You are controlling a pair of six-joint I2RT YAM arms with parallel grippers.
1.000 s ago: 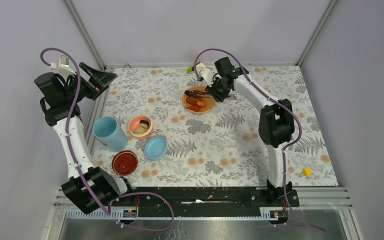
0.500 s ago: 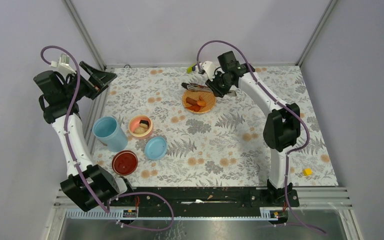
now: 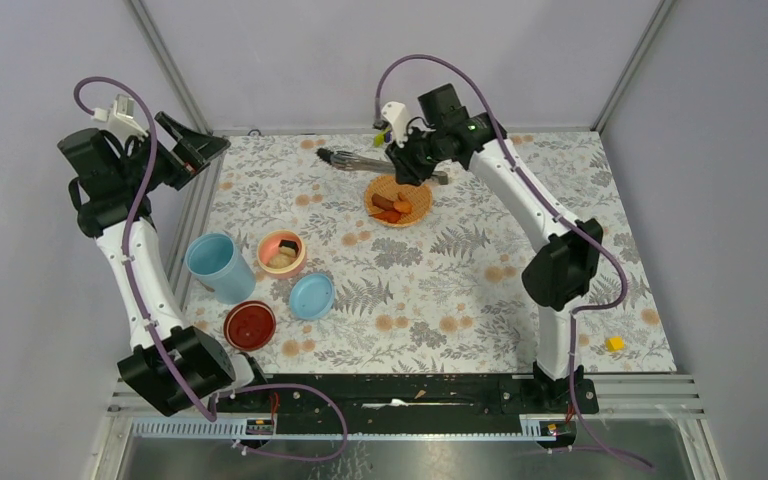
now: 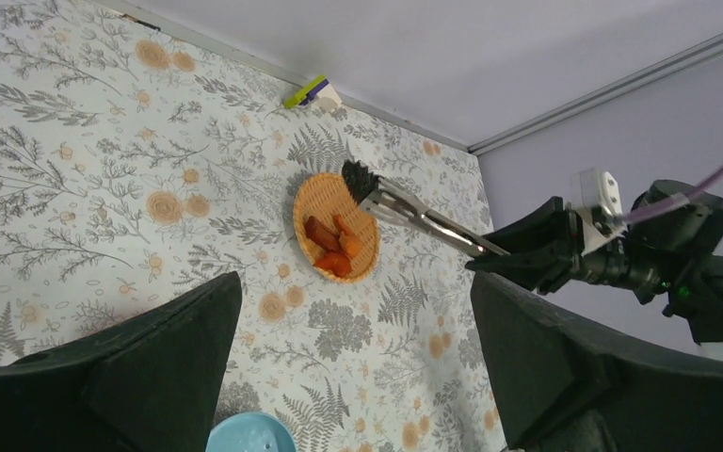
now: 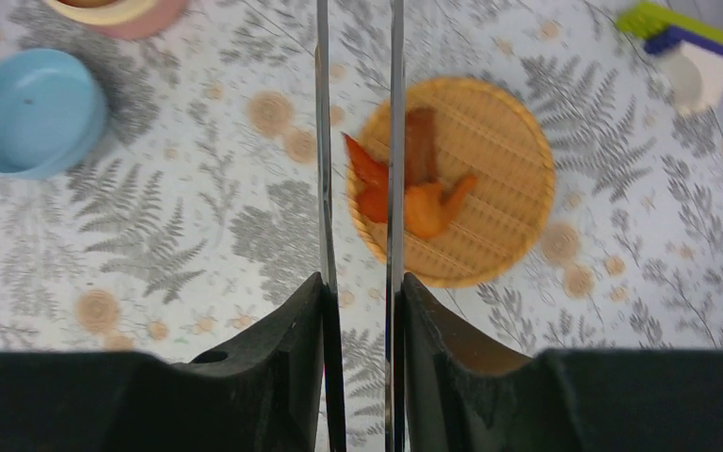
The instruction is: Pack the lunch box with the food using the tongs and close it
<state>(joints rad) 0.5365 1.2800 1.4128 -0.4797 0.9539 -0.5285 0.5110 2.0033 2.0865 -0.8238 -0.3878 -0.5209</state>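
Right wrist view: your right hand [image 5: 362, 282] is clamped narrow on the tongs [image 5: 323, 141], one finger on the outer side of each metal arm. The two arms run straight away from the palm and out the top of the picture, so the tips aren't seen here. Under them, mostly on the right, is the plate [image 5: 490, 217] with orange and brown food pieces [image 5: 414, 188]. The hand is up in the air, not touching it.

In the top view the tongs' long axis lies roughly across the desk [image 3: 440, 270], with the handle end in the hand and the tips pointing toward the left arm's side, past the plate's far-left edge. There's a dark lump at the tips; can't tell if it's a grabbed piece or just the tip covers.

The relation that matters is that the bowl [image 3: 281, 252] lies near-left of the tips, well apart, toward the arm bases. A sushi roll and a beige round are already in it. The tub [image 3: 210, 265] is just beside it on the left, the lid [image 3: 312, 296] just near-right, and a red dish [image 3: 250, 324] is nearer the bases.

My read: any carry means swinging the tips near-left and down over the bowl.

Your left hand [image 3: 200, 152] is spread wide and empty, raised at the far-left edge. It's the nearer arm to the box, but the tongs are in the right.
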